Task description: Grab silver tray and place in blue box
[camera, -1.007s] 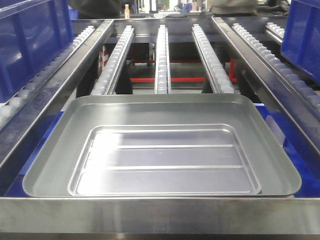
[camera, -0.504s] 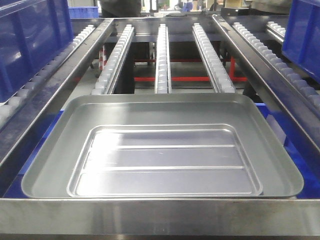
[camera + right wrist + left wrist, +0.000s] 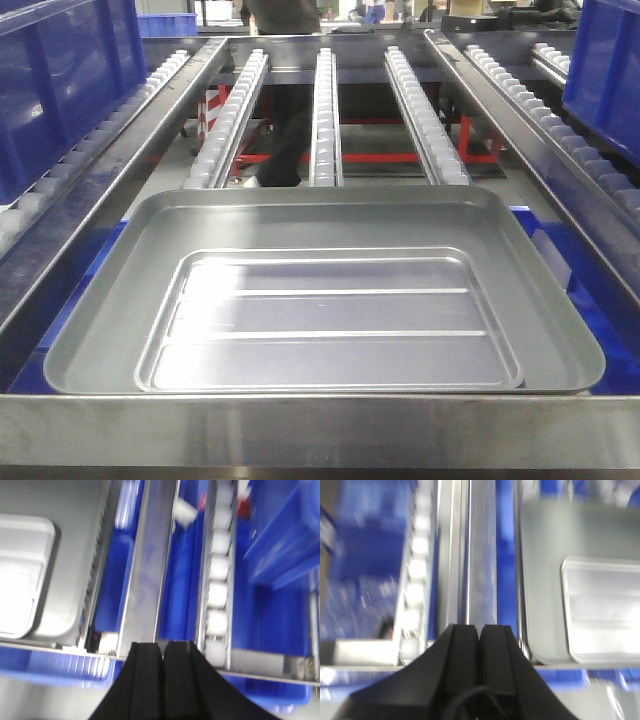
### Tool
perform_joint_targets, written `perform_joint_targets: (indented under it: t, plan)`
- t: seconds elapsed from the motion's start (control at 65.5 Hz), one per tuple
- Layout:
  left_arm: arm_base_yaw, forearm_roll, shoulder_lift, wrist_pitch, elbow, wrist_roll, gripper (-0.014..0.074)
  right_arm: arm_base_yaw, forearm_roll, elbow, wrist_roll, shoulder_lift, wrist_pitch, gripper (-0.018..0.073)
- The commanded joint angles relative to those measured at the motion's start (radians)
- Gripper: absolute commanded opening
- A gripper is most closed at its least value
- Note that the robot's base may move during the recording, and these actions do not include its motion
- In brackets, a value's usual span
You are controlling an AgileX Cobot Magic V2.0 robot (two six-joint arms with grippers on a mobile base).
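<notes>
Roller rack [image 3: 325,110]: one silver tray [image 3: 320,222]; left pincer [image 3: 480,631], right pincer [image 3: 163,649] both pressed together

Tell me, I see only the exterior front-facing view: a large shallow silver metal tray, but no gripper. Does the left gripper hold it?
Observer: No. The left gripper is shut and empty, facing a steel rail left of the silver tray.
Operator: And the right one?
Observer: The right gripper is shut and empty, off the tray's right side.
Operator: What lies under the tray?
Observer: A deep blue plastic box; its ribbed near wall shows below the tray.
</notes>
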Motion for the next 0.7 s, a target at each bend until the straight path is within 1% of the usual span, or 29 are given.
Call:
perform_joint_targets:
  t: [0.0,0.061,0.168,0.214,0.259,0.275,0.32,0.366,0.397,0.458,0.473,0.504,0.519,0.58,0.641,0.687]
  plan:
    - [-0.006,-0.052,0.066,-0.052,-0.037,0.003,-0.0094,-0.006,-0.003,-0.041,-0.011,0.046,-0.058,0.0048]
    - [-0.006,-0.081,0.111,-0.056,-0.037,0.003,-0.0094,-0.006,-0.003,-0.041,-0.011,0.069,-0.062,0.0048]
    - [-0.006,-0.102,0.208,-0.064,-0.037,0.003,-0.0094,-0.006,-0.002,-0.038,-0.004,0.111,-0.063,0.0048]
    - [-0.011,-0.129,0.244,-0.054,-0.041,0.023,-0.0094,-0.005,-0.002,-0.045,0.014,0.146,-0.038,0.005]
    - [-0.034,-0.17,0.274,-0.017,-0.059,0.076,-0.0094,-0.003,0.0,-0.067,0.039,0.209,0.024,0.0059]
    - [-0.042,-0.175,0.28,-0.007,-0.065,0.082,-0.0094,0.0,0.0,-0.075,0.043,0.225,0.041,0.0059]
    - [-0.083,-0.181,0.295,0.013,-0.087,0.082,-0.0094,0.01,0.0,-0.105,0.069,0.28,0.082,0.0059]
    - [-0.136,-0.179,0.308,0.01,-0.106,0.065,-0.0094,0.023,0.0,-0.129,0.114,0.324,0.071,0.0059]
    - [-0.178,-0.163,0.321,-0.005,-0.121,0.023,-0.0094,0.04,-0.003,-0.148,0.141,0.35,0.045,0.006]
    - [-0.25,-0.084,0.35,-0.047,-0.144,-0.088,-0.0094,0.08,-0.021,-0.183,0.203,0.389,0.008,0.0064]
    - [-0.276,-0.042,0.364,-0.059,-0.151,-0.143,-0.0094,0.095,-0.028,-0.195,0.23,0.405,-0.003,0.0067]
    - [-0.311,0.013,0.384,-0.074,-0.159,-0.221,-0.0094,0.116,-0.04,-0.21,0.269,0.426,-0.011,0.0069]
    - [-0.336,0.04,0.399,-0.079,-0.163,-0.28,-0.0094,0.127,-0.047,-0.217,0.299,0.437,-0.014,0.0069]
    - [-0.399,0.153,0.446,-0.091,-0.183,-0.429,-0.0094,0.179,-0.101,-0.245,0.398,0.488,-0.019,0.0069]
    - [-0.445,0.203,0.495,-0.097,-0.209,-0.525,-0.0094,0.239,-0.161,-0.274,0.498,0.528,-0.022,0.0069]
    - [-0.465,0.209,0.533,-0.113,-0.222,-0.557,-0.0094,0.273,-0.197,-0.292,0.559,0.554,-0.023,0.0069]
